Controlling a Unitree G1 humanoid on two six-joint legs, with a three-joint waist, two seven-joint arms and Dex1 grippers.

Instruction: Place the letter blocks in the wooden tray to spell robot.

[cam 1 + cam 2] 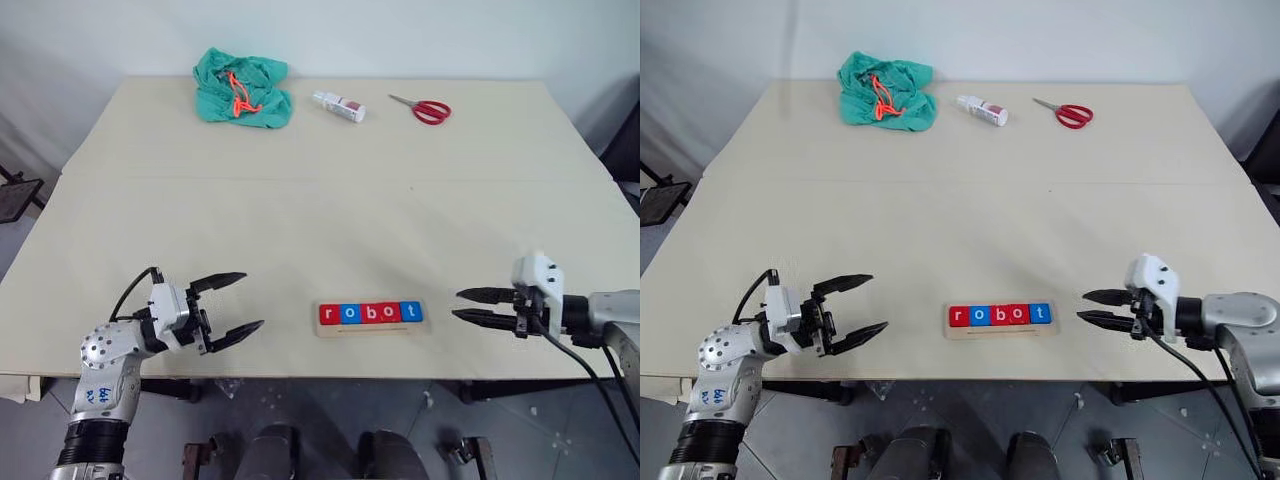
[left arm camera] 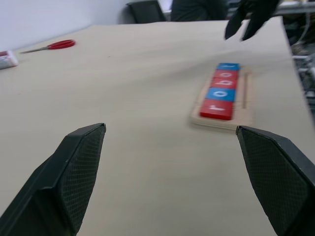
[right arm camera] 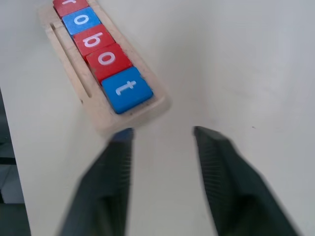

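Note:
The wooden tray (image 1: 370,328) lies near the table's front edge, between my two arms. The letter blocks (image 1: 371,313) sit in it in a row reading r, o, b, o, t, coloured red, blue, red, red, blue. In the right wrist view the blue t block (image 3: 127,89) is the one nearest my fingers. My left gripper (image 1: 238,303) hangs open to the left of the tray, holding nothing. My right gripper (image 1: 462,304) is open just right of the tray, apart from it, with nothing between its fingers.
At the table's far side lie a green cloth with an orange cord (image 1: 243,88), a small white bottle (image 1: 339,106) on its side and red-handled scissors (image 1: 425,108). The tray sits close to the front table edge (image 1: 330,377).

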